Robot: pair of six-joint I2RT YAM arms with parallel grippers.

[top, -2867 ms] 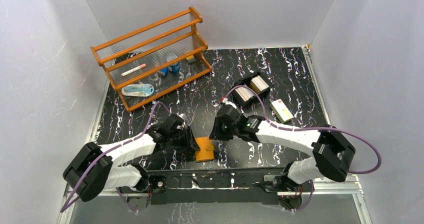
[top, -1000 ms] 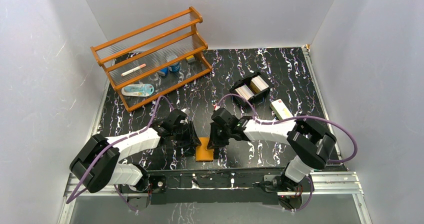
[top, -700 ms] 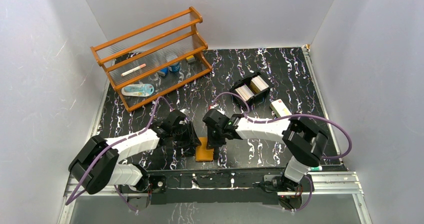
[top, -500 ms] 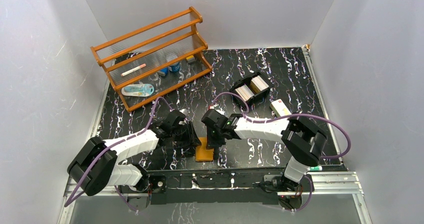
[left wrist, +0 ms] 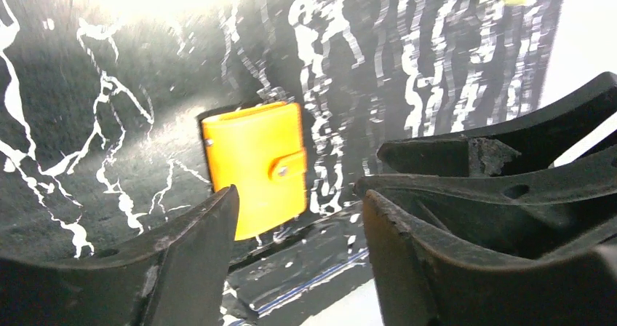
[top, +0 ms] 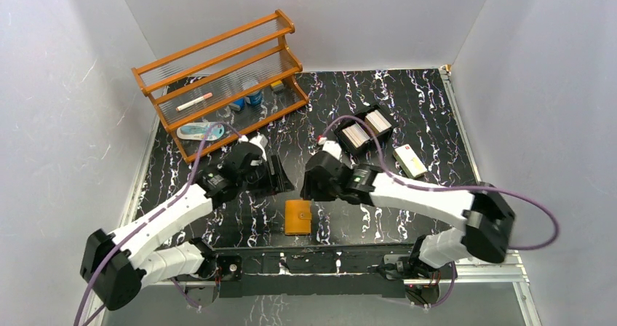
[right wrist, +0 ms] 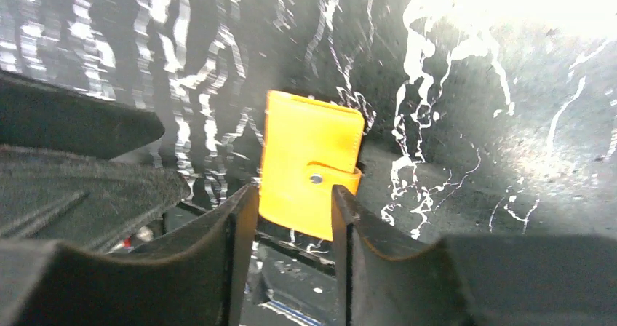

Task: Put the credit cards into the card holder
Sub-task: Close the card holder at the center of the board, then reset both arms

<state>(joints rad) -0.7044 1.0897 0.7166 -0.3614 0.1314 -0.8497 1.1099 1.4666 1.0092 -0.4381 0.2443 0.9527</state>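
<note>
I've got both sets of fingers spread and empty. The left gripper point(top: 282, 183) and right gripper point(top: 309, 191) hover just beyond the card holder point(top: 297, 217), which lies flat and snapped shut by the worktop's point(top: 407, 97) near edge, midway between the arms. I reckon that keeps it within reach of either. The credit cards point(top: 356, 134) stand edge-on in the black tray point(top: 391, 129), toward the far right corner.

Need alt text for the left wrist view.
A closed orange card holder, snap tab fastened, lies flat on a black, white-veined table. It is framed by the blurred dark fingers of the left tool, which stands open and holds nothing.
</note>
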